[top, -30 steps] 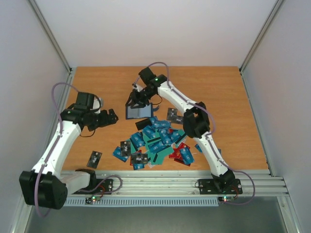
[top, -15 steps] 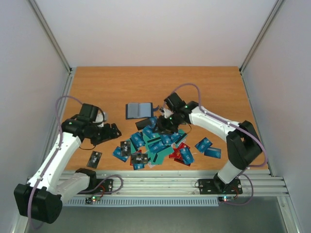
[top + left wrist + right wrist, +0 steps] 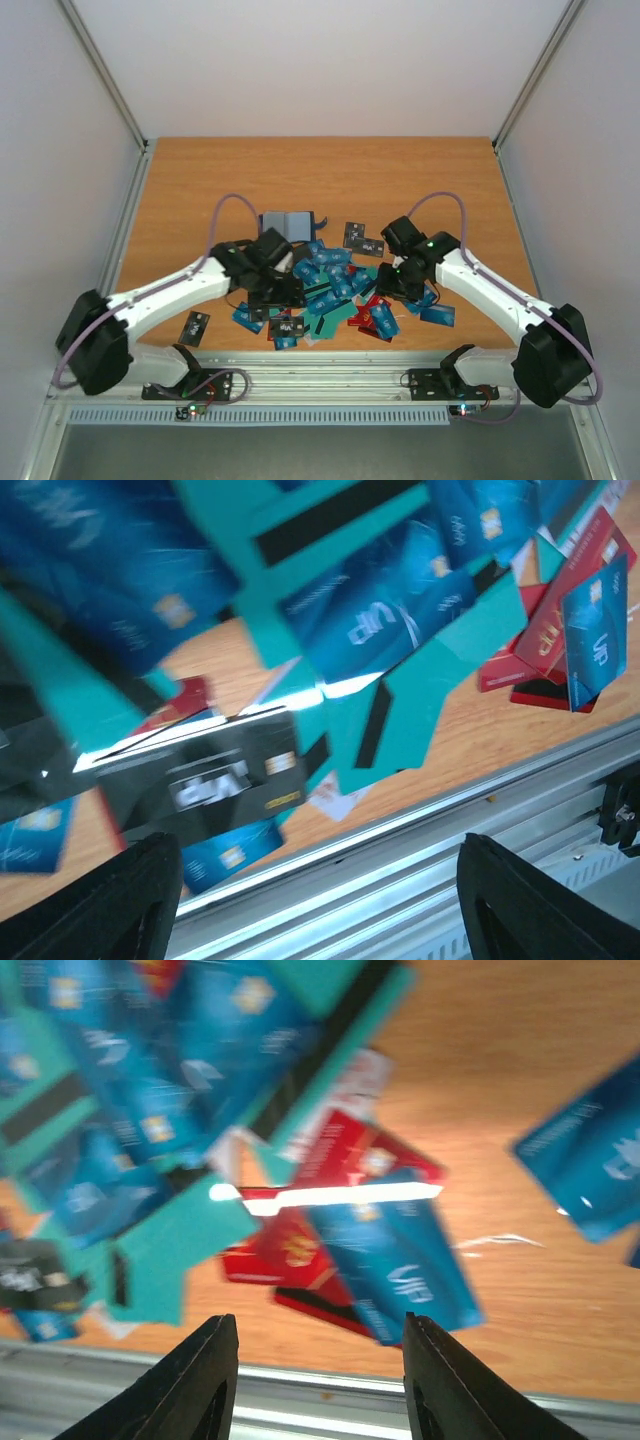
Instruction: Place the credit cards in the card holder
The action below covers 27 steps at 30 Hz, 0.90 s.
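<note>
**A:** While both arms lean in from the bottom corners, what room lies round the heap?

**B:** Bare table [image 3: 200, 180] fills the upper half and both sides. An aluminium rail [image 3: 350, 372] runs along the lower edge, just below the lowest cards.

**A:** And the cards against the fingers?

**B:** The credit cards [image 3: 330, 290] lie heaped at lower centre, overlapping, in blue, teal, red and black. The left gripper [image 3: 283, 290] hangs over the heap's left edge and the right gripper [image 3: 402, 283] over its right edge. One black card [image 3: 195, 326] lies apart at lower left.

**A:** Fingers?

**B:** Both pairs stand spread with nothing between them. The tips touch no card, as both grippers are well above the heap.

**A:** The holder?

**B:** The card holder [image 3: 287, 226] lies opened flat just above the heap's upper left, apart from both grippers.

**A:** The surroundings?

**B:** An orange wood-grain top, with pale walls [image 3: 350, 70] on three sides.
</note>
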### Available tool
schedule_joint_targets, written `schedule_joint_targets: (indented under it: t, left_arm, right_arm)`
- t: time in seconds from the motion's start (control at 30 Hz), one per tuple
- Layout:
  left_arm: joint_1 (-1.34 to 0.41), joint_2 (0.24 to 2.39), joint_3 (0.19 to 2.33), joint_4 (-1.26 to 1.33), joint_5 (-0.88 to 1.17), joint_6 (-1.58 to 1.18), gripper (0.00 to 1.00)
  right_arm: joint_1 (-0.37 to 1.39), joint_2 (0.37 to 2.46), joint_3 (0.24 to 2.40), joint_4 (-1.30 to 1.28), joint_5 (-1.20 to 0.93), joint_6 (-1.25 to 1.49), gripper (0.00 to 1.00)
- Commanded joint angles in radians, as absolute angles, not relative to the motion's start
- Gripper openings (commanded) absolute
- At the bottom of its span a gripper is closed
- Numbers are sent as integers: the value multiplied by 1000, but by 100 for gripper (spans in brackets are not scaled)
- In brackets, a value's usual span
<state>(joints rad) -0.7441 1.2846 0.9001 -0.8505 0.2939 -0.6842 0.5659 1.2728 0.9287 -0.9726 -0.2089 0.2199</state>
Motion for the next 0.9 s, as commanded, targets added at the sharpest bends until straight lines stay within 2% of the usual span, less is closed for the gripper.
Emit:
schedule_joint_targets:
  t: [0.0, 0.33, 0.53, 0.87]
  left_arm:
    - [-876, 1421, 971, -664, 241, -806, 75]
    - [-1035, 1706, 1179, -649, 205, -852, 70]
    - [-1038, 1682, 1149, -629, 210, -852, 69]
    - [-1038, 1591, 1058, -636, 184, -817, 69]
  right_arm:
    - [499, 1299, 875, -1056, -96, 202, 47]
    - [439, 1469, 822, -944, -161, 140, 46]
    - [438, 1586, 810, -882, -251, 131, 42]
    - [541, 1603, 730, -829, -361, 189, 39]
